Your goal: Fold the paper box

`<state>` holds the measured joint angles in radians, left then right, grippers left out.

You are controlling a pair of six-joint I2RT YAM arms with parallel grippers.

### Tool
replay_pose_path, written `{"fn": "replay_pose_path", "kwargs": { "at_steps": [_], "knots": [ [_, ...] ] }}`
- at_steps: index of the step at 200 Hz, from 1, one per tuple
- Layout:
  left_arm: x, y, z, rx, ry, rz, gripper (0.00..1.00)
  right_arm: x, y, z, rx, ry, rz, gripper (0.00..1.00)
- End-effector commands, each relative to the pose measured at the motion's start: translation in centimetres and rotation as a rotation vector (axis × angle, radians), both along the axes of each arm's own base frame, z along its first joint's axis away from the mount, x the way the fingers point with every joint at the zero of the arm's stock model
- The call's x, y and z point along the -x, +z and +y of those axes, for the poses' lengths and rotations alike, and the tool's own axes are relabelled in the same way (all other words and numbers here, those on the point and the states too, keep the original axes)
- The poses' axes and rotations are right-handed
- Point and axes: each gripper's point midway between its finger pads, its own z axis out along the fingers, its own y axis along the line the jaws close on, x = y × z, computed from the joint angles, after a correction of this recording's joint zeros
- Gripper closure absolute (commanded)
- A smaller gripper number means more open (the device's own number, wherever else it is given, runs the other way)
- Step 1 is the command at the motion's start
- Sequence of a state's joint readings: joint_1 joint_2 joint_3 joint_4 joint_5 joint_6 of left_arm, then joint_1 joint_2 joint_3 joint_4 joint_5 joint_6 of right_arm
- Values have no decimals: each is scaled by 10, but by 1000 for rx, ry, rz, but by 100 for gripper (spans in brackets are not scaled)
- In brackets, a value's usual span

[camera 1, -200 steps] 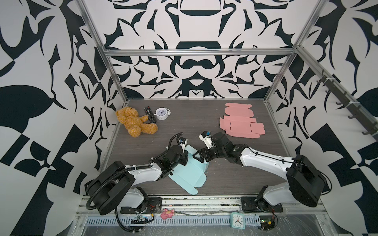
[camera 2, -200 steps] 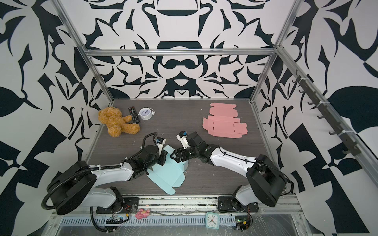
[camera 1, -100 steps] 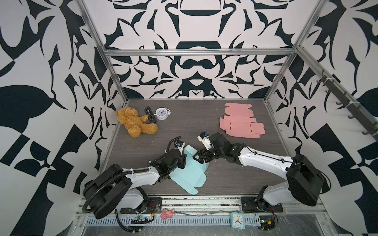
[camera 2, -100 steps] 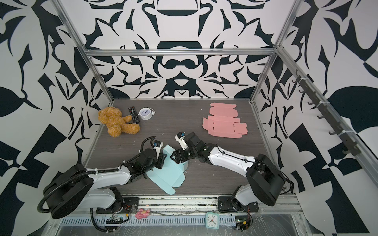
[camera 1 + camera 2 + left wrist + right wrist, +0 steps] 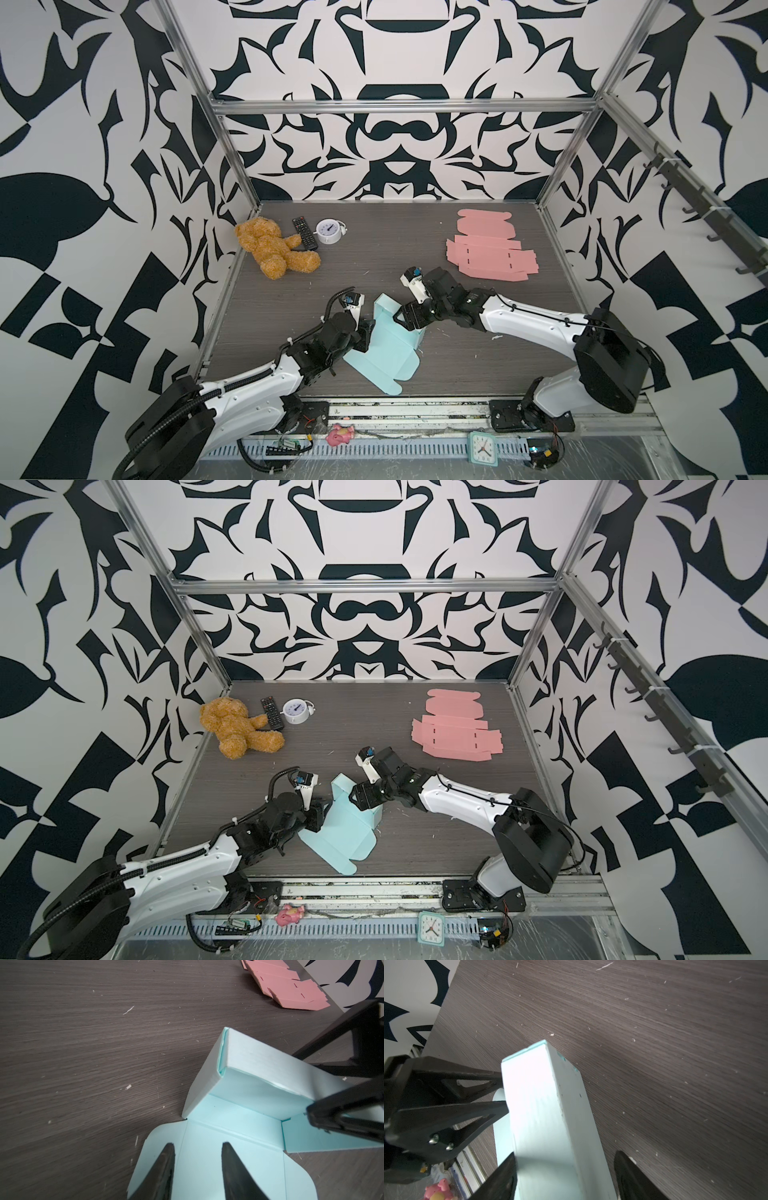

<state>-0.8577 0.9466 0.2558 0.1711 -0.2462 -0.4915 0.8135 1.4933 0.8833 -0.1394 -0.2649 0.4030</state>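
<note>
Right fingers [image 5: 631,1176] loosely astride box [image 5: 546,1109] wall

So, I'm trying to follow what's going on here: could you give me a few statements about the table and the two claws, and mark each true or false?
1. The pale blue paper box has a raised wall. True.
2. The pink flat cardboard sheets lie right beside the brown teddy bear. False: in both top views the sheets are at the far right of the table and the bear at the far left.
3. The right gripper straddles the raised wall. True.
4. The left gripper holds the teddy bear. False: it is open over the box's flat part.
5. The white round alarm clock sits next to the black remote control. True.
</note>
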Motion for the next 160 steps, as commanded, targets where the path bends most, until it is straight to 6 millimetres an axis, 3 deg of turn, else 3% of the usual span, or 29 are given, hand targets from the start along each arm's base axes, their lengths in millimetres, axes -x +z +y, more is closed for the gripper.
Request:
{"fn": "replay_pose_path", "kwargs": {
  "at_steps": [1,50,160],
  "knots": [
    [10,-6,8,-18,21,81,58,-7,13,6,-9,-1,-37,27],
    [19,1,9,17,29,139,58,-7,11,7,-14,-2,-31,34],
    [26,21,18,13,45,156,57,-13,8,6,-35,-21,-24,39]
  ]
}}
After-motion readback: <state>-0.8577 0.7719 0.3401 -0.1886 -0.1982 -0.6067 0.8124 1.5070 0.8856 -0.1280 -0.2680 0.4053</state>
